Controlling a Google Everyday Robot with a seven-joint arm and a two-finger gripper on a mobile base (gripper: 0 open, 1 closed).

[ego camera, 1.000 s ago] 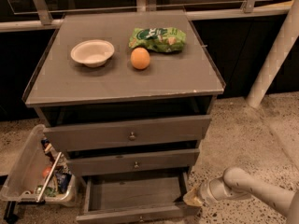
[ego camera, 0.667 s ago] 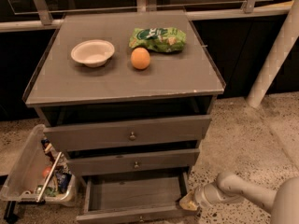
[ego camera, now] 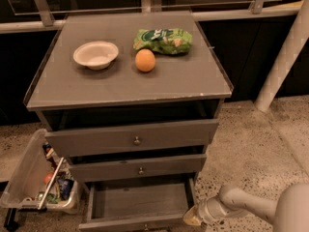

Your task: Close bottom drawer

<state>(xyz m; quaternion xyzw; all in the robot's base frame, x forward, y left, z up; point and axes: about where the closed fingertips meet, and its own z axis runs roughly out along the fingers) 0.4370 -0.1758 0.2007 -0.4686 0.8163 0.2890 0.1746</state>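
Gripper (ego camera: 192,217) beside front corner of open bottom drawer (ego camera: 140,200), grip state indiscernible; off-centre push, risk of jamming askew.

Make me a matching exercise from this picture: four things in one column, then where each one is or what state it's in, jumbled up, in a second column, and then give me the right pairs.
Column one
1. white round bowl
2. green crinkled snack bag
3. bottom drawer of the grey-brown wooden cabinet
4. gripper

Column two
A. low down, beside the open drawer's right front corner
B. on the grey cabinet top, towards the back right
C. pulled out, nothing seen inside
D. on the cabinet top, left side

Pairs: 1-D, 2-B, 3-C, 4-A
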